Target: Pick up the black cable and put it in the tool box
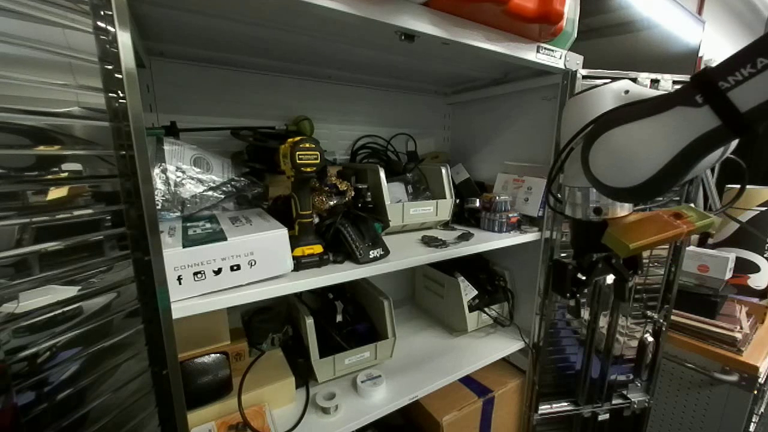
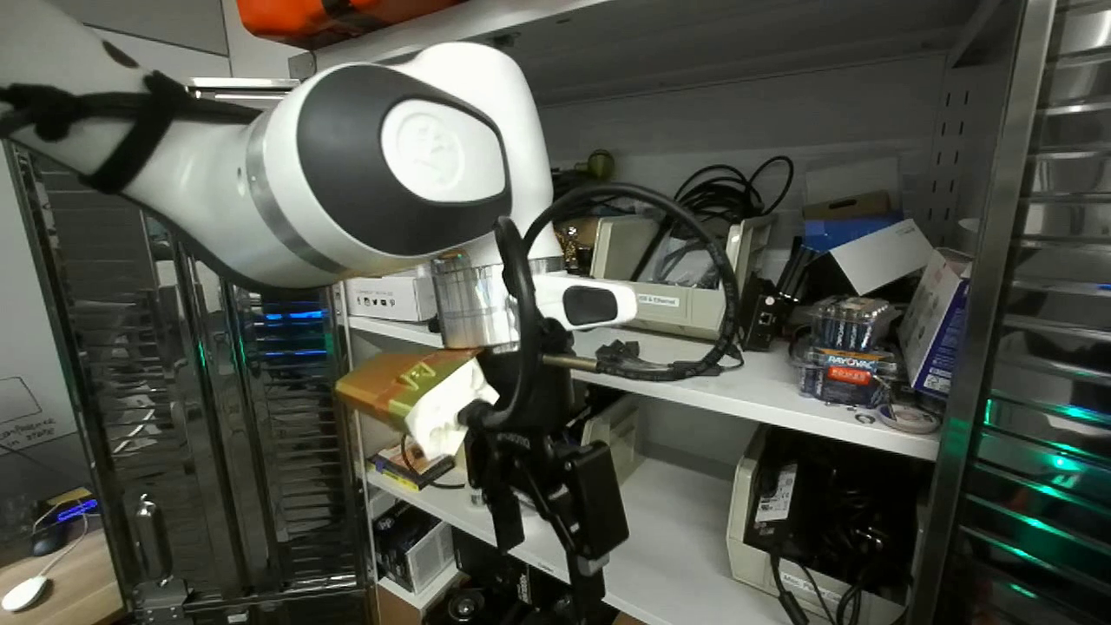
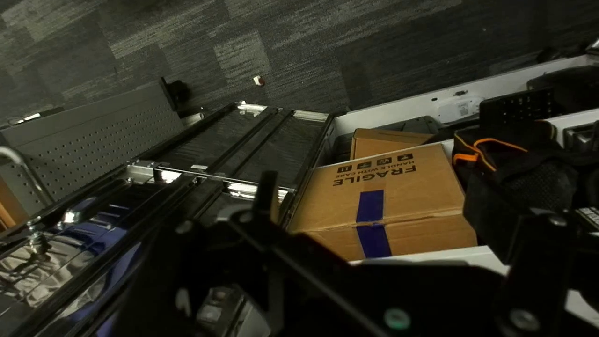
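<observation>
A small bunched black cable (image 1: 447, 239) lies on the upper shelf in front of a grey open-front bin (image 1: 420, 214). The cable also shows in an exterior view (image 2: 621, 353), partly behind the arm's hose. The bin, likely the tool box, has a white label and holds coiled black cables; it also shows in an exterior view (image 2: 681, 314). My gripper (image 1: 599, 294) hangs pointing down outside the shelf's front edge, apart from the cable. Its fingers stand apart with nothing between them in an exterior view (image 2: 555, 555) and the wrist view (image 3: 379, 201). The cable is out of the wrist view.
A yellow-black drill (image 1: 303, 198), a SKIL charger (image 1: 360, 240) and a white box (image 1: 228, 255) stand left of the bin. Battery packs (image 2: 842, 351) stand on its other side. More grey bins (image 1: 354, 357) are on the lower shelf. A metal upright (image 1: 552, 240) edges the shelf.
</observation>
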